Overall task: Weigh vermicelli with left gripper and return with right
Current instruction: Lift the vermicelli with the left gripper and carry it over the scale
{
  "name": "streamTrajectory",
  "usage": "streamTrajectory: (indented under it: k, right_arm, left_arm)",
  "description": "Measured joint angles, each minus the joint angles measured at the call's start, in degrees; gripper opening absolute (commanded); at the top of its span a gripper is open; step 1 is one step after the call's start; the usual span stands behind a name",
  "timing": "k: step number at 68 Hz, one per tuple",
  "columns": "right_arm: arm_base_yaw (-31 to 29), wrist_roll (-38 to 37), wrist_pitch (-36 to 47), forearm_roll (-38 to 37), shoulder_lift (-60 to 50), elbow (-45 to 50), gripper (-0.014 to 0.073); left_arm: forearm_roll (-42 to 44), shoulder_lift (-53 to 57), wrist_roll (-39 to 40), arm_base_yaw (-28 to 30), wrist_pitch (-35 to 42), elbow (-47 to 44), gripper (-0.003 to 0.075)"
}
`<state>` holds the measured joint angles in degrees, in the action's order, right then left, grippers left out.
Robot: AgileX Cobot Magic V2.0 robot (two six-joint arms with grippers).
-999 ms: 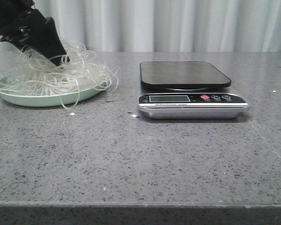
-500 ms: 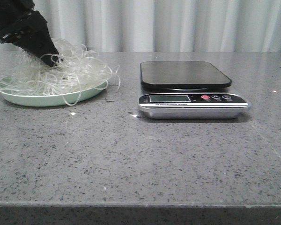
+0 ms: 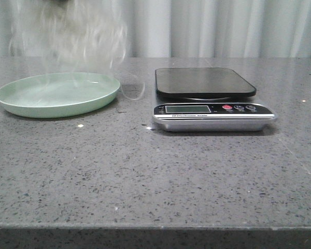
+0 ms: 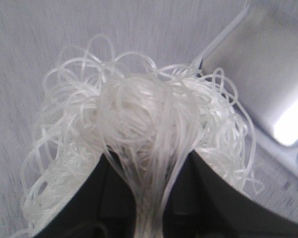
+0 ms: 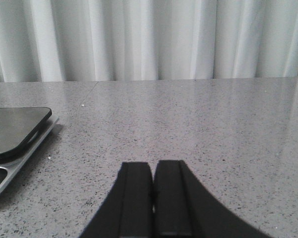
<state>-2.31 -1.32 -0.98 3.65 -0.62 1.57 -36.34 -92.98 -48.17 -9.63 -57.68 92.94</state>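
Observation:
The vermicelli (image 3: 72,36), a nest of thin whitish strands, hangs blurred in the air above the pale green plate (image 3: 20,106), with one loop trailing down beside the plate's right rim. My left gripper (image 4: 150,168) is shut on a bundle of the strands; the nest (image 4: 139,114) fans out beyond the fingertips. In the front view the left gripper is out of frame at the top. The scale (image 3: 212,111) with its black platform (image 3: 203,82) stands right of the plate and shows in the left wrist view (image 4: 268,69). My right gripper (image 5: 153,171) is shut and empty, low over the table.
The grey speckled table (image 3: 155,176) runs to a front edge near the camera. A white curtain (image 3: 223,26) hangs behind. A few small crumbs (image 3: 81,125) lie in front of the plate. The scale's corner (image 5: 15,134) sits beside my right gripper.
My left gripper has lifted the vermicelli off the green plate and risen out of the top of the front view. The plate now lies bare.

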Motion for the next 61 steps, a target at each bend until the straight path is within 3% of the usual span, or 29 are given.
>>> streamTrajectory:
  k: [10,18,37,61]
  right_arm:
    - [0.0,0.0,0.0,0.0,0.0,0.0,0.0151]
    - [0.0,0.0,0.0,0.0,0.0,0.0,0.0151]
    - [0.0,0.0,0.0,0.0,0.0,0.0,0.0151]
    - [0.0,0.0,0.0,0.0,0.0,0.0,0.0151]
  left_arm:
    - [-7.1,1.3,0.0,-1.7,-0.1,6.5,0.0144]
    - [-9.4,1.4,0.0,-6.4,1.3,10.1,0.0144]
    - [-6.7,-1.7,0.0,-19.6,6.7,10.7,0.0144]
    - [-4.0,-14.4,0.0,-21.5,5.2,10.7,0.0144]
